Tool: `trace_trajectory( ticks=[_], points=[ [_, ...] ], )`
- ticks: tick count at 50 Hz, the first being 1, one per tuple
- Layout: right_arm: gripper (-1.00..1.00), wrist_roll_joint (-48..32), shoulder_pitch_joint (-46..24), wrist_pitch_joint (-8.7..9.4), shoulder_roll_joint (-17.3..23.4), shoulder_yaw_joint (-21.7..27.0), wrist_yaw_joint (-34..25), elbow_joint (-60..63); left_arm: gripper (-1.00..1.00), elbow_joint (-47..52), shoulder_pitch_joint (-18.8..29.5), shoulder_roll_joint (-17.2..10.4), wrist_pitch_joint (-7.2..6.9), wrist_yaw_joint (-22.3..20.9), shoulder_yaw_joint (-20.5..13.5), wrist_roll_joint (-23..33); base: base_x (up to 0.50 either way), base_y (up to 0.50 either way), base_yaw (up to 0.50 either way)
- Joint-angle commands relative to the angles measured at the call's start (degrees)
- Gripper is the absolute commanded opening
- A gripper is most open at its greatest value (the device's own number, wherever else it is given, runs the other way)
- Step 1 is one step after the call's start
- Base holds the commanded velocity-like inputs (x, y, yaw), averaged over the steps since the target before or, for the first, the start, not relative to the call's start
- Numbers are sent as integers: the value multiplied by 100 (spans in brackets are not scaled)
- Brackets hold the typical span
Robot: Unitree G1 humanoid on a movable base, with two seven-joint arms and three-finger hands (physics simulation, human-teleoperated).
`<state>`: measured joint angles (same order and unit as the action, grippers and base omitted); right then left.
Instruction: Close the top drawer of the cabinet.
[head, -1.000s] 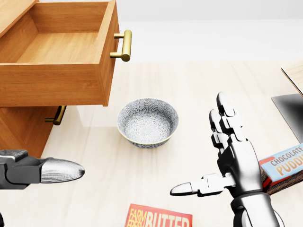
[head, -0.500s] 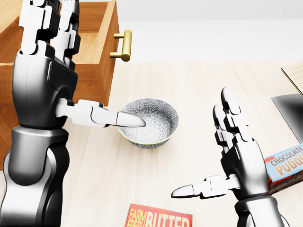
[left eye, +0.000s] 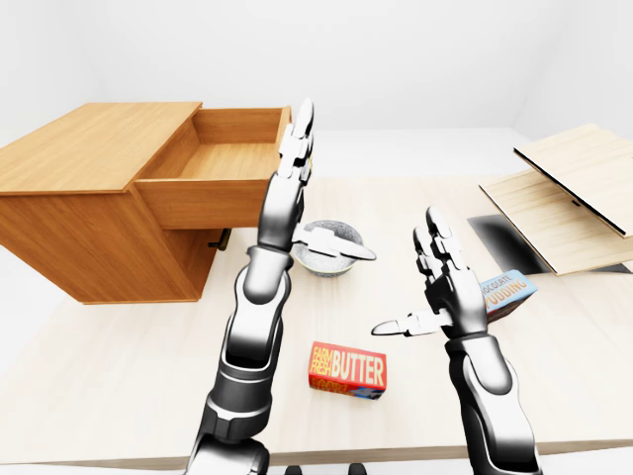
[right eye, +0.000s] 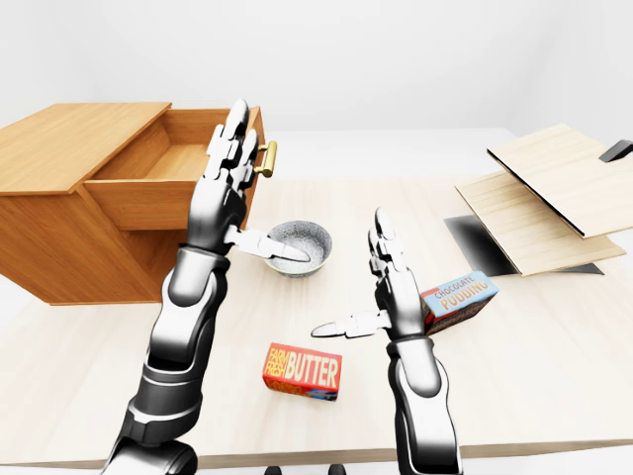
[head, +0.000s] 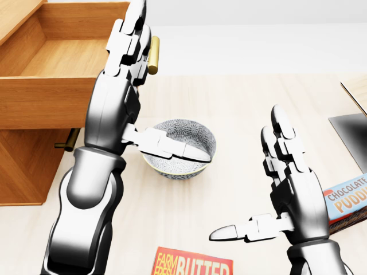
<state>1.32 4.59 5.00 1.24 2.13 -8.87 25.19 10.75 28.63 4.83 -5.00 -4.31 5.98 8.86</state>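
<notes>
The approach is judged in hand: the left hand [head: 117, 103], fingers spread open, is raised beside the top drawer [head: 69, 63], whose front must next be pushed inward.

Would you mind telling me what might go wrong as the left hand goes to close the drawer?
The left hand is open, its thumb over the bowl; a low sweep could knock it. The fingers stand by the handle of the open drawer and could snag or get pinched.
</notes>
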Motion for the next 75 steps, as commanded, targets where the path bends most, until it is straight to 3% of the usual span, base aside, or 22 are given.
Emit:
trace_trajectory(
  ticks=[1,14,20,31,35,40,48,52,57,64,75],
  points=[
    [100,-18,6,0,-3,11,12,-38,100,-396,-39,151,0,62,120,243,0,0,0],
    [100,-31,49,0,1,28,14,-19,100,-1080,69,126,0,202,-6,235,0,0,0],
    [100,-44,61,0,-6,20,11,-47,100,-1974,444,29,0,805,-224,310,0,0,0],
    [100,-33,123,0,-7,28,-14,-45,100,-3005,700,-64,0,1174,-262,417,0,0,0],
    [100,-30,142,0,-10,34,-12,-59,100,-3393,821,-73,0,1540,-323,601,0,0,0],
    [100,-38,167,0,-9,44,-11,-72,100,-4324,1164,-253,211,2326,-477,845,0,0,0],
    [100,-58,162,0,-21,22,4,-150,100,-5079,1526,-612,382,3030,-694,861,1,0,0],
    [100,-36,185,0,-12,34,-7,-131,100,-4936,1514,-772,285,3121,-772,797,0,0,0],
    [100,-6,208,0,-6,78,-39,-179,100,-4331,1331,-997,0,2988,-900,641,0,0,0],
    [100,1,226,0,-9,95,-48,-198,100,-3294,1043,-1302,0,2803,-1109,454,0,0,0],
    [100,-2,232,-9,-14,86,-57,-257,100,-2811,884,-1451,0,2901,-1243,391,0,0,0]
  ],
)
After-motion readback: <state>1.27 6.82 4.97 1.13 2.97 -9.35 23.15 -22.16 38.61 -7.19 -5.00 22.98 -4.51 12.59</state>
